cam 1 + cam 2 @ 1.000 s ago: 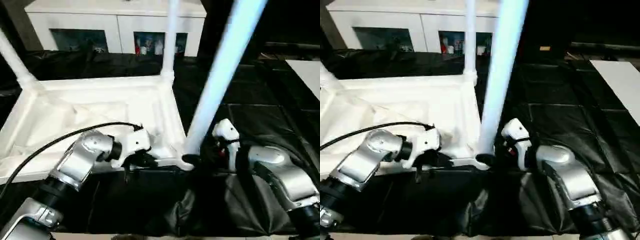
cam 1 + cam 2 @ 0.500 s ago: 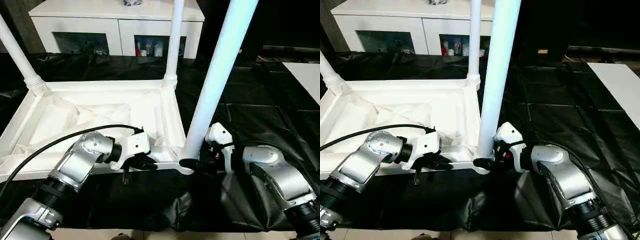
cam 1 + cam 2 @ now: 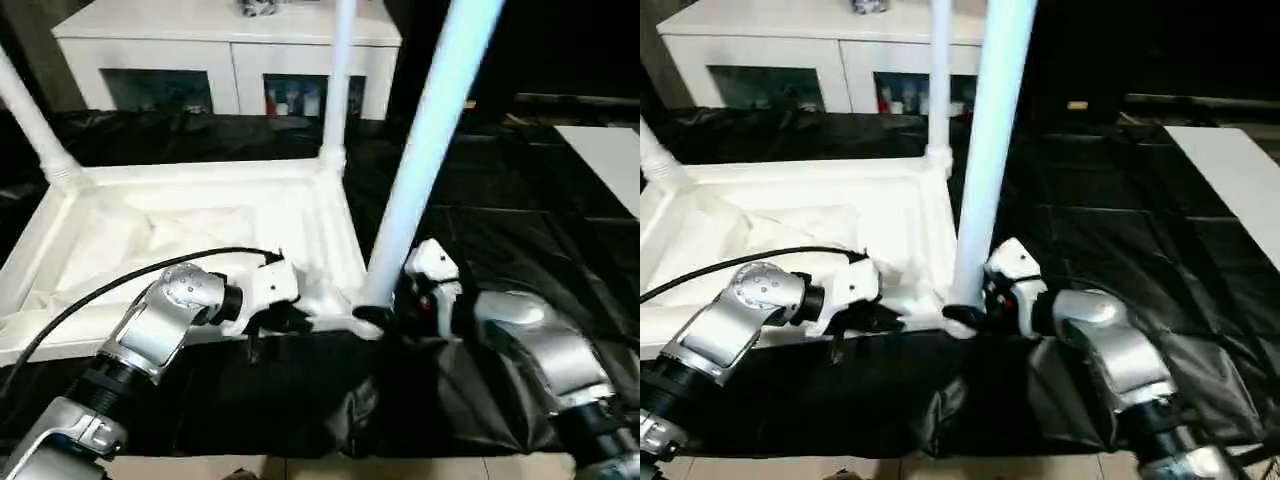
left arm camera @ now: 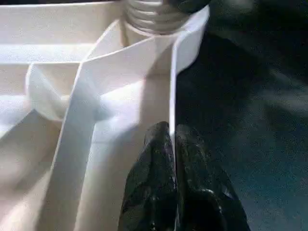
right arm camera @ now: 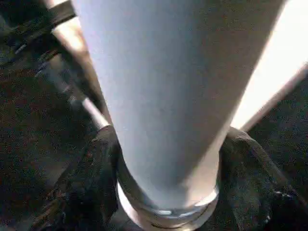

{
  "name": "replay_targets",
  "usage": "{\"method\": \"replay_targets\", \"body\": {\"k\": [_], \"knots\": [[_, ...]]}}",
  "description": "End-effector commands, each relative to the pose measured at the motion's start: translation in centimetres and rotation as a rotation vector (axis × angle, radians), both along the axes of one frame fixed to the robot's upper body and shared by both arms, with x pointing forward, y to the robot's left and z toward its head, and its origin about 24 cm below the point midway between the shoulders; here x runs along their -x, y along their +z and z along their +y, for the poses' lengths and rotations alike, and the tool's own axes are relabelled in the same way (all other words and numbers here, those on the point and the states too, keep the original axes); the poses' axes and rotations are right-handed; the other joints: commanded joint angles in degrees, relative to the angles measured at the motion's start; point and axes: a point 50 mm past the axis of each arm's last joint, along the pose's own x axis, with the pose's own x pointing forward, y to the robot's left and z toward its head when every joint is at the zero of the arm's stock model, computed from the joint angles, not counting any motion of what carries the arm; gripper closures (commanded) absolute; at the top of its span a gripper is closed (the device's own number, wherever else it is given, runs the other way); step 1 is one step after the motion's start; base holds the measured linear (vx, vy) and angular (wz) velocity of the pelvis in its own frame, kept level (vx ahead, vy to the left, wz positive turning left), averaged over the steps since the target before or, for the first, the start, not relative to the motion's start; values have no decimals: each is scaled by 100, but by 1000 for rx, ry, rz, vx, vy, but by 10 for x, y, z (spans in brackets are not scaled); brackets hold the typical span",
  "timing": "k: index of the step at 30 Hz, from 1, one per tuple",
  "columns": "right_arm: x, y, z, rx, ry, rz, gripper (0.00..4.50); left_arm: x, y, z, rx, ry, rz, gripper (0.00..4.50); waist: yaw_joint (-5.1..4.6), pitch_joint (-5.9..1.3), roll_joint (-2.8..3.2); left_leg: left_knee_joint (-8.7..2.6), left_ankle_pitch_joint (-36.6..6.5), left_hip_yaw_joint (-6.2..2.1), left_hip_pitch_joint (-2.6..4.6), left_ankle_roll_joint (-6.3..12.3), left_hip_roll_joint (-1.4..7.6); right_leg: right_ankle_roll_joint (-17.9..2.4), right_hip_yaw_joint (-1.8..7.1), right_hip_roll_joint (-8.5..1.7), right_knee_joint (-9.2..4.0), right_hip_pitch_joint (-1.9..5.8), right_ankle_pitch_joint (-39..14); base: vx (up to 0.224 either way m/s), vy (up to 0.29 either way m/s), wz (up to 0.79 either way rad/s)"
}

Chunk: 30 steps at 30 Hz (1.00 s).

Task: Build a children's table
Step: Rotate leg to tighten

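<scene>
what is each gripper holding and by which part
Left gripper: tabletop, pinched by its rim wall. Right gripper: leg, fingers around its base.

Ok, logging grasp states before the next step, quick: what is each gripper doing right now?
Left gripper: closed on the thin wall of the white plastic ribbed tabletop.
Right gripper: closed around the base of the long white tapered tube leg.

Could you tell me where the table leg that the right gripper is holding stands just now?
The leg stands in the near right corner socket of the upturned tabletop, right gripper clamped round its base, left gripper pinching the rim beside it.
</scene>
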Motion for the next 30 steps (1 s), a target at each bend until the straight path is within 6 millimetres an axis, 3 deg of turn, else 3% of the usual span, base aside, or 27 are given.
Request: {"method": "replay_targets", "body": {"k": [1,4,5,7,9,11,13,14,15,16,19,21,26,27,30], "knots": [[-9,-26,-8,33,-288,113,183,-7,-1,-16,52,108,9,450,-42,-272,4,-455,-1790,-137,72,-152,275,-1016,261,-407,-518,185,-2272,0,0,0],[-15,-33,-2,33,-449,144,183,-11,-3,-27,66,202,36,450,-143,-277,-8,-476,-1995,-198,65,-289,257,-795,225,-413,-558,189,-2689,0,0,0],[-18,-35,3,18,-530,160,184,-15,-1,-35,91,249,31,450,-161,-280,52,-473,-1999,-206,55,-260,257,-751,238,-420,-570,188,-2654,0,0,0],[-21,-36,14,-6,-612,176,184,-19,0,-45,97,297,14,450,-202,-289,25,-465,-2052,-180,81,-247,252,-788,256,-392,-585,143,-2504,0,0,0],[-25,-35,26,-19,-656,171,184,-22,-1,-53,86,322,-9,450,-197,-269,17,-451,-2171,-178,108,-221,221,-690,235,-390,-641,110,-2796,0,0,0],[-29,-29,36,-47,-638,144,184,-23,-1,-55,69,321,-24,450,-193,-274,36,-452,-2216,-196,96,-192,227,-572,228,-403,-669,110,-2934,0,0,0],[-33,-21,41,-62,-598,92,184,-23,-1,-53,48,309,-41,450,-194,-275,14,-468,-2257,-208,82,-184,237,-530,219,-398,-671,113,-2878,0,0,0],[-33,-13,42,-92,-546,44,149,-23,-1,-48,30,300,-55,450,-193,-284,30,-480,-2219,-215,64,-182,245,-546,222,-401,-644,133,-2755,0,0,0],[-33,-12,42,-95,-541,38,149,-23,-1,-47,28,300,-57,450,-190,-287,30,-481,-2218,-215,61,-177,247,-550,223,-397,-641,131,-2689,0,0,0],[-33,-5,38,-104,-499,-11,112,-22,-1,-42,13,287,-63,450,-192,-295,15,-481,-2163,-206,55,-152,252,-588,234,-394,-623,140,-2515,0,0,0],[-32,-1,31,-77,-470,-49,104,-20,-2,-37,0,264,-69,450,-166,-309,11,-480,-1875,-192,18,-85,262,-719,247,-388,-571,186,-2036,0,0,0],[-30,4,21,-60,-413,-73,71,-19,-3,-30,-12,250,-62,450,-147,-328,11,-460,-1672,-167,11,-4,267,-854,255,-387,-533,209,-1727,0,0,0],[-18,9,0,27,-194,-101,52,-11,-3,-21,-20,113,-68,450,-97,-351,11,-413,-1119,-132,-17,195,274,-1092,269,-384,-438,252,-957,0,0,0],[-7,10,-10,51,-46,-104,52,-3,-4,-16,-21,9,-36,450,-99,-355,11,-411,-1100,-130,-19,218,272,-1154,261,-380,-428,259,-864,0,0,0],[4,9,-17,61,71,-83,52,6,-6,-12,-43,-87,13,450,-38,-371,33,-387,-990,-125,9,359,305,-1334,265,-384,-377,275,-428,0,0,0]]}}
